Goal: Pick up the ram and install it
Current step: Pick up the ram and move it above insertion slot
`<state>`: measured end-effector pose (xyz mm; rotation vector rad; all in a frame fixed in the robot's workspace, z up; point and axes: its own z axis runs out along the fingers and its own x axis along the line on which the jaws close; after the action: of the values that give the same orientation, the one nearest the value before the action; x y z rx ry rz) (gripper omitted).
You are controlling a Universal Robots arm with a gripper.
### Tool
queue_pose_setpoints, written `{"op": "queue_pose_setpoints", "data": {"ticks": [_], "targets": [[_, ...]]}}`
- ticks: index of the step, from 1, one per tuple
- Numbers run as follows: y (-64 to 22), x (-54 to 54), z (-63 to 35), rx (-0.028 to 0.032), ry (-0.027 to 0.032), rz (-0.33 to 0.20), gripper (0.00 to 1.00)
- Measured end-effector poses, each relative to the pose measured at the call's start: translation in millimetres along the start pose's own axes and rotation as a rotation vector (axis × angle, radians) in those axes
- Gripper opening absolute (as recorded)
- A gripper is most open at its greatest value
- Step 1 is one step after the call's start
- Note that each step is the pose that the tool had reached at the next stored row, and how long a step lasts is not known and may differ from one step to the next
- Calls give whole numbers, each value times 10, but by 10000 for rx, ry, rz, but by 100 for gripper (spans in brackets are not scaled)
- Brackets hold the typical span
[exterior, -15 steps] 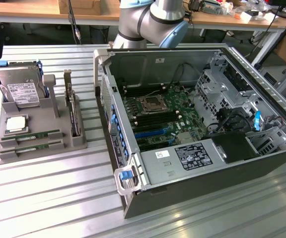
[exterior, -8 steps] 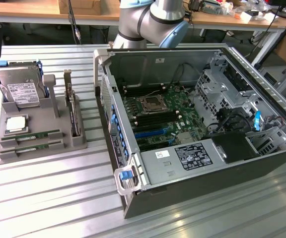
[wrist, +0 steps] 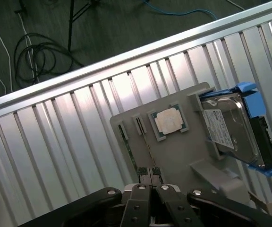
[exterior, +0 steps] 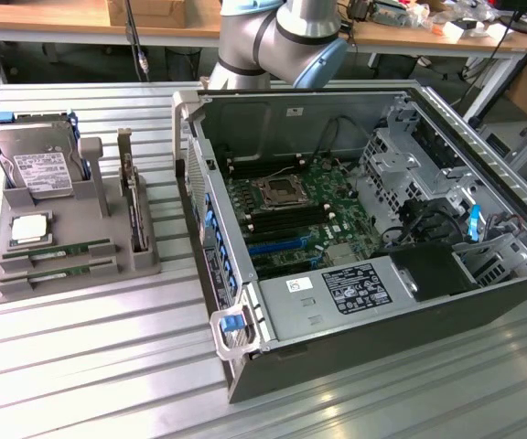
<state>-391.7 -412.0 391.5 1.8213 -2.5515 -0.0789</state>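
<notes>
1. a grey tray (exterior: 71,279) lies on the slatted metal table (exterior: 90,366), toward the exterior view's left.
2. two green sticks stand on edge in parallel slots at the tray's near edge: the rear ram (exterior: 59,248) and the front ram (exterior: 59,271), just beside each other.
3. a square silver processor chip (exterior: 28,229) sits just behind the rear ram.
4. a hard drive (exterior: 39,169) in a blue carrier leans in the tray's far corner.
5. a dark expansion card (exterior: 135,215) stands upright at the tray's side nearest the case.
6. an open computer case (exterior: 483,183) lies on the table to the exterior view's right, with the motherboard (exterior: 300,215) facing up and the power supply (exterior: 337,293) along its near wall.
7. the robot arm (exterior: 282,37), grey with a blue joint cap, rises behind the case.
</notes>
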Motion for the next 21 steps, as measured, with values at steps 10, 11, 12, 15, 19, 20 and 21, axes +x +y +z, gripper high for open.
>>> {"op": "queue_pose_setpoints", "data": {"ticks": [10,11,12,15,19,20,21], "targets": [[0,0,1,-18,42,-824,10],[0,0,1,-18,42,-823,10],[0,0,1,-18,42,-823,10],[0,0,1,-18,42,-824,16],[0,0,1,-18,42,-824,30],[0,0,1,-18,42,-823,30],[0,0,1,-18,42,-824,30]]}}
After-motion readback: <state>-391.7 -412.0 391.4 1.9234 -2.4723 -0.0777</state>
